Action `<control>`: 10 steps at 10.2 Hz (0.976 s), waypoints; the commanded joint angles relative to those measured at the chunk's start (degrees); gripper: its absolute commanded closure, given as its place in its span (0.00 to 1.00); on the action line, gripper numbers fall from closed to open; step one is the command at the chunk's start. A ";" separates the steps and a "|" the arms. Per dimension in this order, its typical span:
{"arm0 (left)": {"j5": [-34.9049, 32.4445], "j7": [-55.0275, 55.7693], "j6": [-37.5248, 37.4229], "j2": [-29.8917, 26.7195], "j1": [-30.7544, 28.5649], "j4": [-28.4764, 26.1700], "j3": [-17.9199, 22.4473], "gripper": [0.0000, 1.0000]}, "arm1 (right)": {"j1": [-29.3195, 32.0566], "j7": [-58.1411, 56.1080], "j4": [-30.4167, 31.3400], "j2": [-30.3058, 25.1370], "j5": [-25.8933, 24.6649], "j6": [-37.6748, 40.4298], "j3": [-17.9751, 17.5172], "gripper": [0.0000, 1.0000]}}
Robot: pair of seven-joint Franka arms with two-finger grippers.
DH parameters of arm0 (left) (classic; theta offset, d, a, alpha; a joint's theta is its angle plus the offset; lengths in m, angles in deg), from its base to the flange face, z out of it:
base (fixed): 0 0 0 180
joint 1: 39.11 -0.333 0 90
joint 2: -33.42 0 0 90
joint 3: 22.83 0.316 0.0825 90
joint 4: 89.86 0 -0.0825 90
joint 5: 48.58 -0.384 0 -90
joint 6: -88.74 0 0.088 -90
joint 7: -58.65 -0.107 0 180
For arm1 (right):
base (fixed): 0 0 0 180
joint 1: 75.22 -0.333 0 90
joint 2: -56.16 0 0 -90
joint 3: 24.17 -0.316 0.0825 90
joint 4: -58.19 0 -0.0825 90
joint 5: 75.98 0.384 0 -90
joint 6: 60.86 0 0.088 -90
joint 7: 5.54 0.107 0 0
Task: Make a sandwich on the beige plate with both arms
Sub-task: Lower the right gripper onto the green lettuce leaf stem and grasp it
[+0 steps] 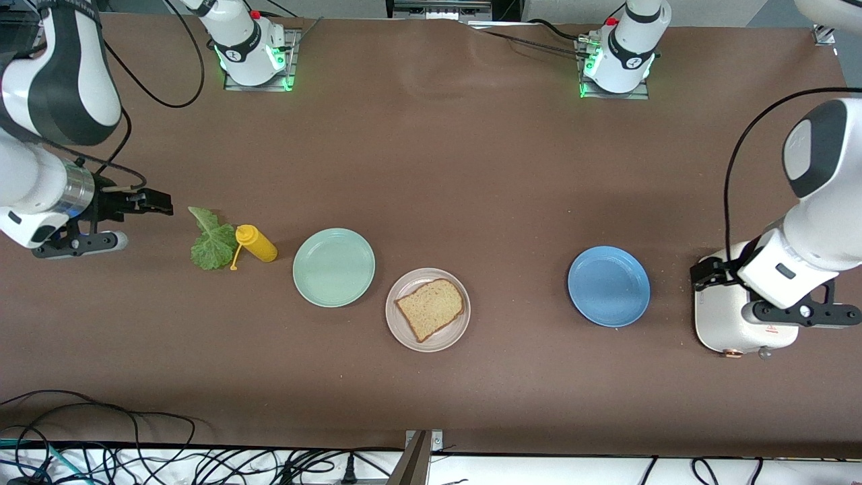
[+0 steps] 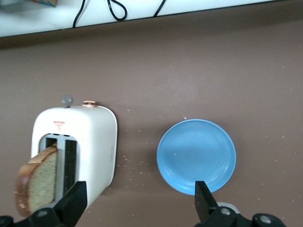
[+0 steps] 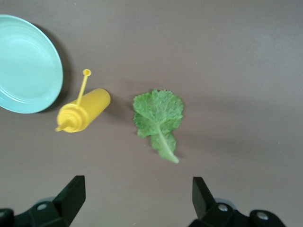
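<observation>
The beige plate [image 1: 402, 330] lies near the table's middle with one slice of tan bread [image 1: 431, 308] flat on it. A second slice [image 2: 35, 184] stands in a slot of the white toaster [image 2: 94, 146] at the left arm's end of the table. A ruffled green lettuce leaf [image 1: 212, 242] [image 3: 158, 116] lies on the table at the right arm's end. My right gripper [image 1: 156, 202] [image 3: 137, 182] hangs open beside the leaf, holding nothing. Open and empty too, my left gripper [image 1: 704, 273] [image 2: 140, 189] hovers over the toaster's [image 1: 724, 327] edge toward the blue plate.
A yellow squeeze bottle [image 1: 257, 244] [image 3: 83, 111] stands upright near the lettuce. Beside it is a mint-green plate [image 1: 333, 267] [image 3: 23, 66], bare. The blue plate [image 1: 609, 286] [image 2: 196, 156], also bare, sits between the beige plate and the toaster.
</observation>
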 commanded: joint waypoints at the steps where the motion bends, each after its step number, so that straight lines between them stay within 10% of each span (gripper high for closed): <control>1: 0.31 -6.63 -0.81 -2.14 -4.60 -2.08 -0.86 0.00 | 1.32 -7.44 5.21 -0.44 -0.11 -3.74 -0.30 0.00; 10: 3.66 -7.62 -0.72 -3.27 -6.90 -1.73 -0.77 0.00 | 4.31 -22.50 27.03 5.26 -0.02 -31.60 0.49 0.01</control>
